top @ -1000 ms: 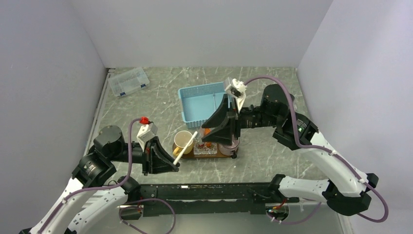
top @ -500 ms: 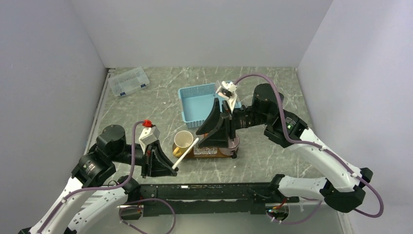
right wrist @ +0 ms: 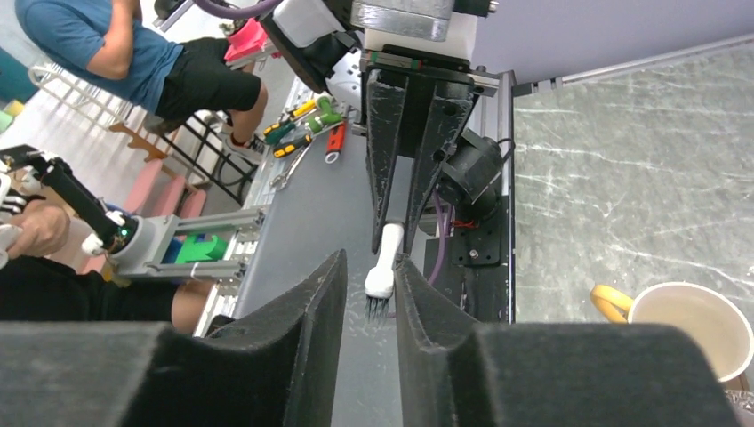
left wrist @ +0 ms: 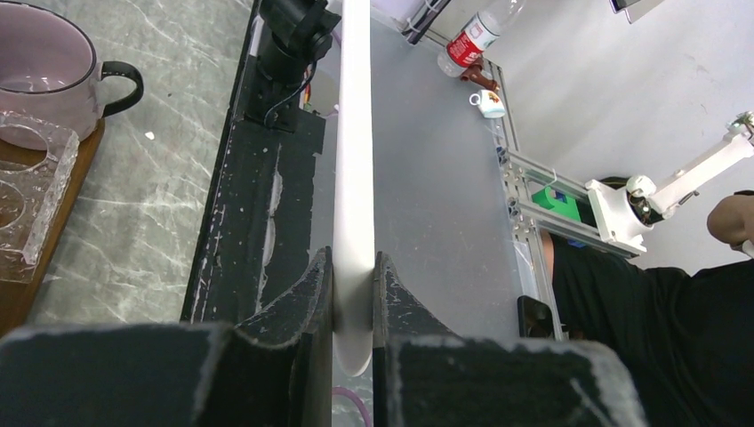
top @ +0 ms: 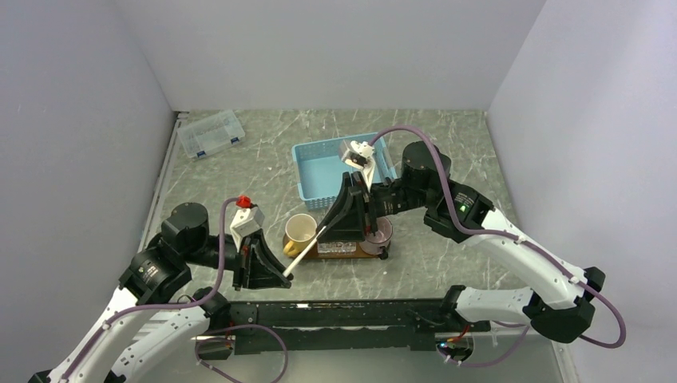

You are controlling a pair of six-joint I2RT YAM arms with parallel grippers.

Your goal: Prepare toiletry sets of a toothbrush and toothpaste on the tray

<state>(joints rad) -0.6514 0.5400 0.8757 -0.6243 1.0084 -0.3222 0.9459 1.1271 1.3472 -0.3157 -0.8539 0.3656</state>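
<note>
Grey-green marbled tabletop (top: 239, 175) between plain pale walls carries the scene. The left gripper (left wrist: 353, 258) has its jaws clamped on the butt end of the thin, straight white plastic toothbrush (left wrist: 356, 133), which slants through the air up towards the left-arm end of the flat, dark brown wood-look tray (left wrist: 11, 311) without resting on it. The right gripper (right wrist: 369, 262) has its jaws narrowly apart around the bristled head, with a gap showing on one side. On the tray sit a small clear square holder with round holes (left wrist: 22, 196) and, at the right-arm end, a pale lilac mug with a dark handle (left wrist: 36, 80). A cream-yellow mug (top: 301, 231) stands on the tray's left-arm end. Behind the tray is a light-blue mesh basket (top: 335, 163); well behind it, towards the left wall, lies a clear plastic compartment box (top: 211, 132). Beyond the table's near edge, away from the tray, stands a clear bottle with a red label (left wrist: 462, 40), its print too small to read.
</note>
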